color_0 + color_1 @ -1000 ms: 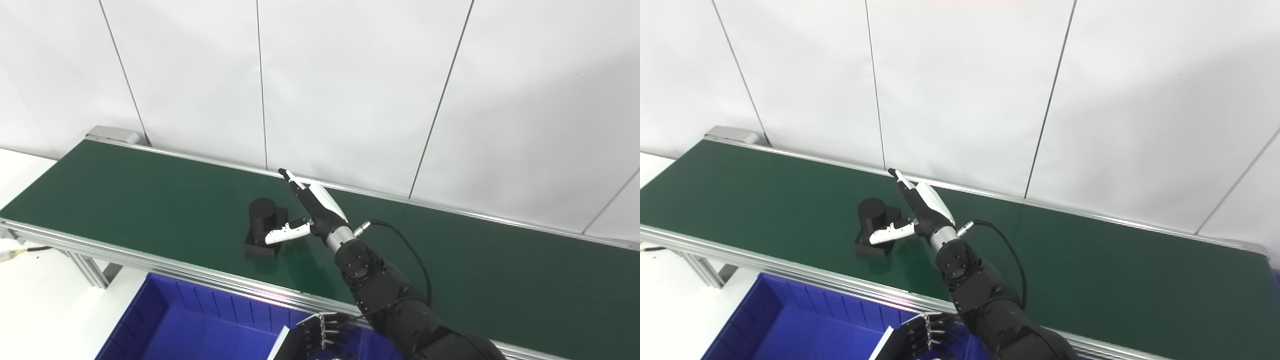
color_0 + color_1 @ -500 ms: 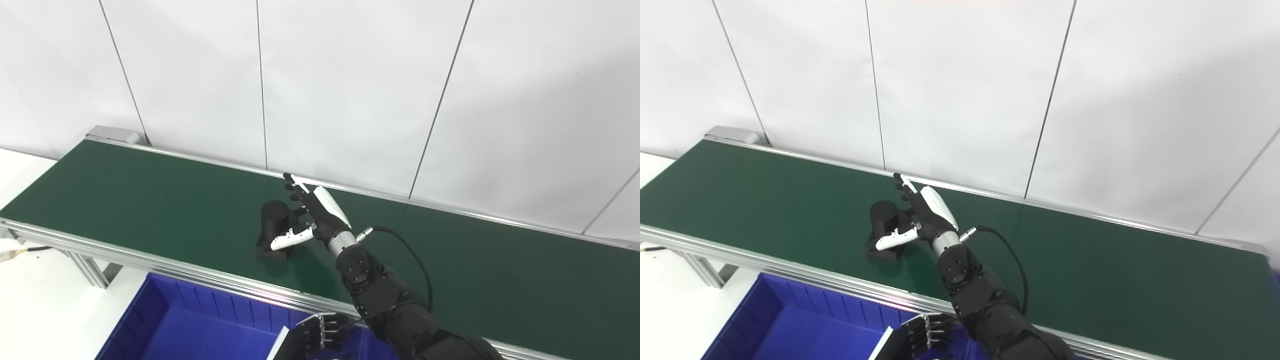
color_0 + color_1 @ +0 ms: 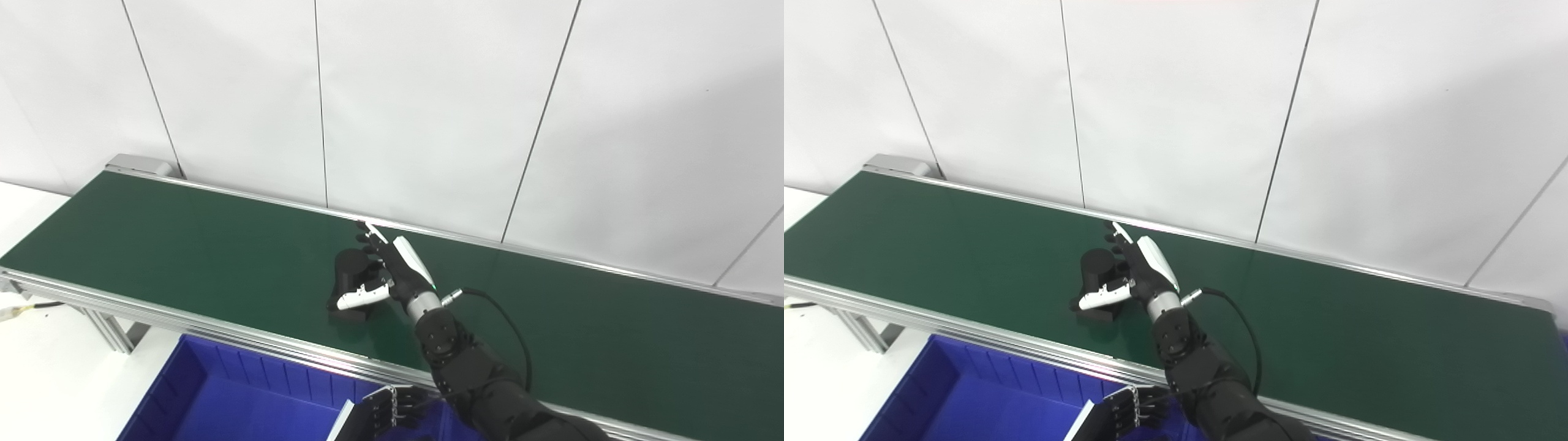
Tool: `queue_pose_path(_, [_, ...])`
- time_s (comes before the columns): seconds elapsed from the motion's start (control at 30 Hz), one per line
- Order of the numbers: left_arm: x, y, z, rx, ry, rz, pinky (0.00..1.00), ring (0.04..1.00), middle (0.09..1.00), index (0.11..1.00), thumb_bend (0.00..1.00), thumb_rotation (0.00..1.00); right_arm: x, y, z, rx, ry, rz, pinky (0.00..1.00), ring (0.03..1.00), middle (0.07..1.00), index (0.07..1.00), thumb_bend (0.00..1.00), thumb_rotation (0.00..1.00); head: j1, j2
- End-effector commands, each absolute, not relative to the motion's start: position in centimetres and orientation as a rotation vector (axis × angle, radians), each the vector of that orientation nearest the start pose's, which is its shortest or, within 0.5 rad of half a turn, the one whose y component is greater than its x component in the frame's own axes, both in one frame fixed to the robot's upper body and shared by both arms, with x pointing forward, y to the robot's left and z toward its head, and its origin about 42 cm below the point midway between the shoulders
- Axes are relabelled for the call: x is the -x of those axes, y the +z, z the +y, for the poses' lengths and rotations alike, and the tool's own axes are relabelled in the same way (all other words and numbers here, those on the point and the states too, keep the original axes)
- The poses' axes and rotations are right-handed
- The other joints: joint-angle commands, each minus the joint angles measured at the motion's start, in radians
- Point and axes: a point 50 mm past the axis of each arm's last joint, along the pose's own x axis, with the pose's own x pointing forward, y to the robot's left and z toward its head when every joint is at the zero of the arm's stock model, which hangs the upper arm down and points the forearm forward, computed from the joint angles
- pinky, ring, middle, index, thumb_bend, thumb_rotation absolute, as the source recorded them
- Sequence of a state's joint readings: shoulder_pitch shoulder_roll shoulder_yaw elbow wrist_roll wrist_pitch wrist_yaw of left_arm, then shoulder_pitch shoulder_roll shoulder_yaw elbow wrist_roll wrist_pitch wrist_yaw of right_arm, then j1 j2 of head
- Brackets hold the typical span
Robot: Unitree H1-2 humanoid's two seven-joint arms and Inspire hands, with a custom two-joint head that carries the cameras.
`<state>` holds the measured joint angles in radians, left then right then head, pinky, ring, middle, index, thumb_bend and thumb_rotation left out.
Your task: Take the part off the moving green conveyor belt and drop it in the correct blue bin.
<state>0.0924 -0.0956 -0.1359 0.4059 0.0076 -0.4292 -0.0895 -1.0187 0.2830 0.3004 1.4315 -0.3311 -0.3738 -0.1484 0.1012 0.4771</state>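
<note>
The black part (image 3: 350, 283), a short upright cylinder on a blocky square base, stands on the dark green conveyor belt (image 3: 153, 239) about midway between the belt's near and far rails, a little left of the belt's middle. The right hand (image 3: 387, 274), black with a white back plate, is just to the right of the part and pressed up against it: its white-tipped thumb (image 3: 358, 298) crosses the near face of the base, while the fingers (image 3: 371, 234) reach along the far side of the cylinder, one white-edged finger pointing up and away toward the far rail. The hand is cupped around the part with thumb and fingers spread on either side, but whether they are actually squeezing it cannot be told; the part's base sits on the belt surface. A black cable (image 3: 502, 312) loops from the wrist over the belt to the right of the forearm.

Near of the belt, below its silver aluminium near rail (image 3: 184, 320), lies the blue plastic bin (image 3: 202, 392) with ribbed inner walls. The left hand (image 3: 383, 413) shows at the bottom edge over the bin's right part, dark fingers curled loosely inward and holding nothing; how tightly they are curled is unclear. White wall panels (image 3: 429, 104) rise beyond the far rail
</note>
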Motion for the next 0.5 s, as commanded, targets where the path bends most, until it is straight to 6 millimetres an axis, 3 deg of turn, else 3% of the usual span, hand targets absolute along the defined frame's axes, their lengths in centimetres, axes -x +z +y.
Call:
queue_pose_path(0.0, [-22.55,0.87,13.30,0.092,-0.197,-0.012,0.64,0.660,0.676,0.676,0.56,0.00,-46.22,16.48,6.53,0.522,0.601,-0.134,0.77,0.903,0.918,0.965,0.81,0.00,0.000,0.000])
queue_pose_path(0.23, [-22.49,0.84,13.40,0.125,-0.172,-0.009,0.65,0.663,0.688,0.690,0.56,0.00,-46.07,16.28,6.49,0.516,0.601,-0.143,0.77,0.904,0.920,0.913,0.80,0.00,0.005,0.000])
queue_pose_path(0.47, [-22.33,0.86,13.25,0.113,-0.175,-0.009,0.64,0.665,0.696,0.702,0.55,0.00,-45.87,15.95,6.28,0.520,0.551,-0.167,0.64,0.761,0.791,0.734,0.78,0.00,0.003,0.004])
